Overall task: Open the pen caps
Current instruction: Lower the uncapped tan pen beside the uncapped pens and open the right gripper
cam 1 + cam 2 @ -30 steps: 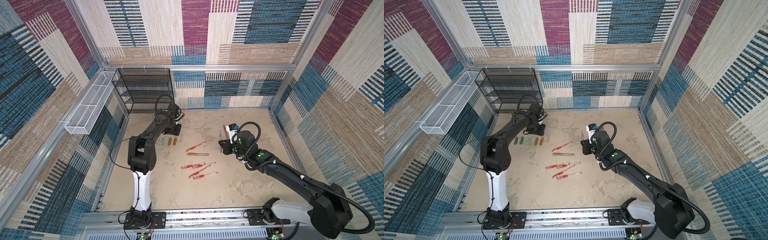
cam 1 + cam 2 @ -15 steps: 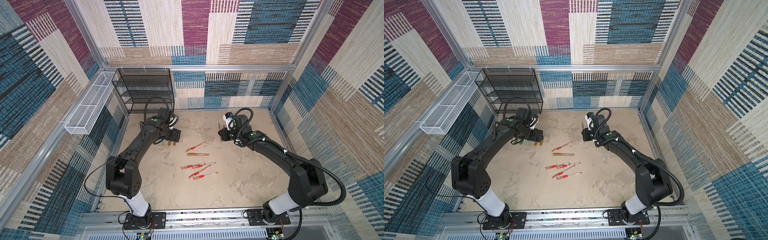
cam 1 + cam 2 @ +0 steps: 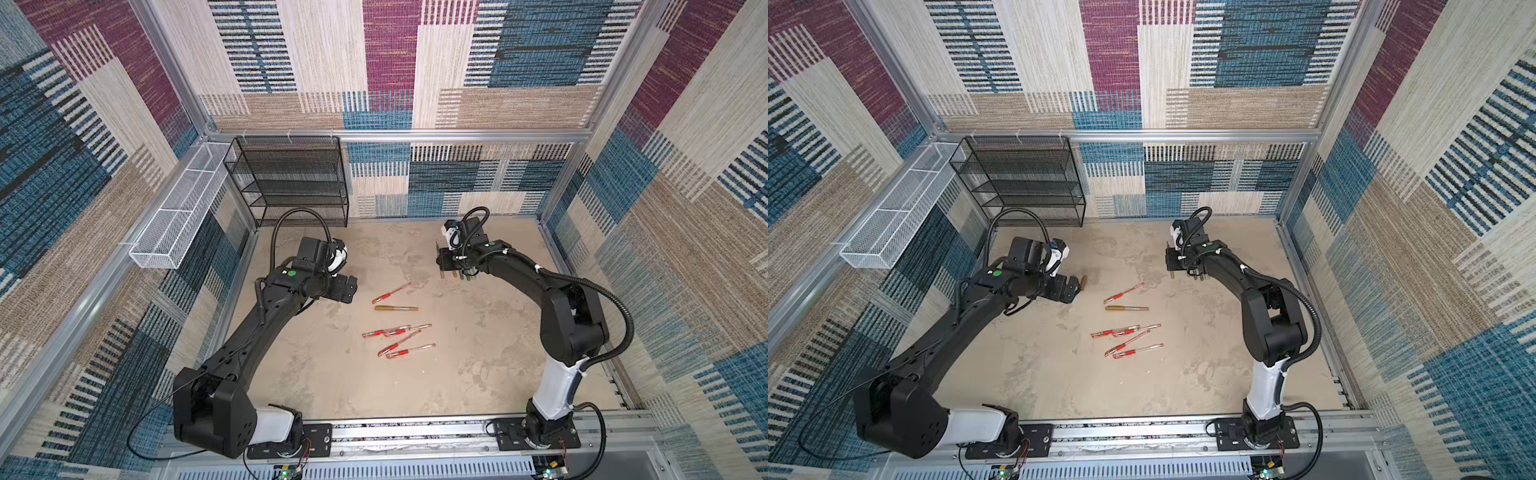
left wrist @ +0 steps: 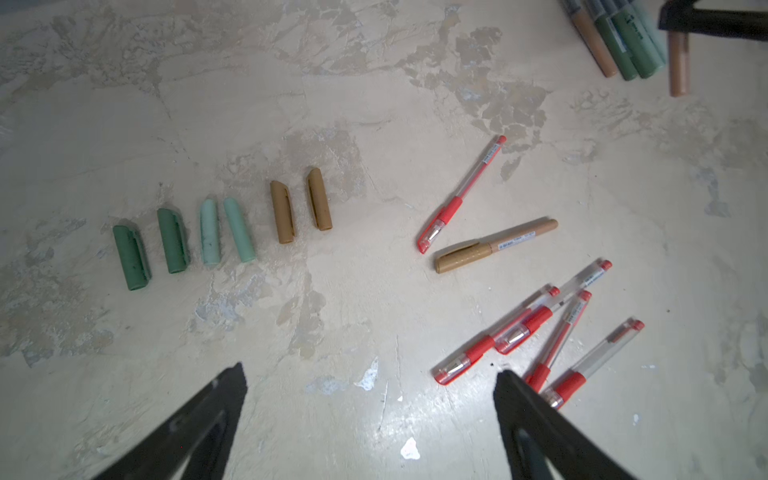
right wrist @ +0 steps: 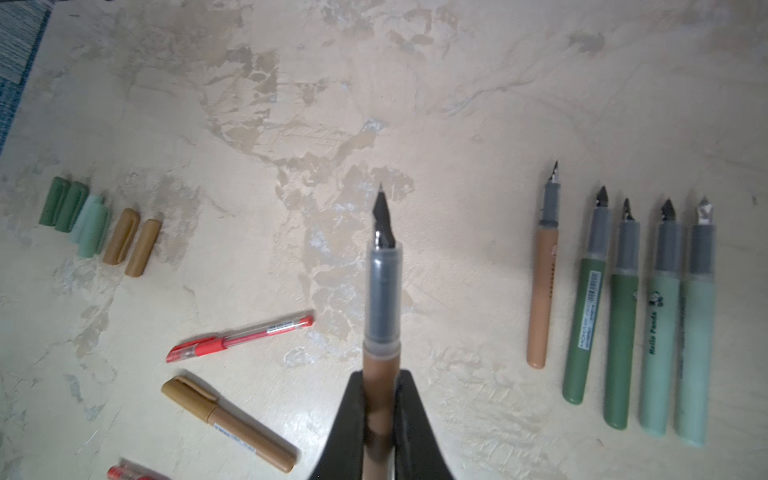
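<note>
Six removed pen caps lie in a row: two dark green, two light green and two gold. A capped gold pen and several capped red pens lie mid-floor. My left gripper hangs open over bare floor, short of the cap row and holding nothing. My right gripper is shut on an uncapped tan pen body, nib pointing away. Beside it lie several uncapped pen bodies, one tan and the others green.
A black wire shelf stands at the back left. A white wire basket hangs on the left wall. Metal frame rails edge the floor at the front and sides.
The left jaws have opened wide and that gripper has drawn back toward the front from the cap row. The right gripper has carried the tan pen body toward the back.
</note>
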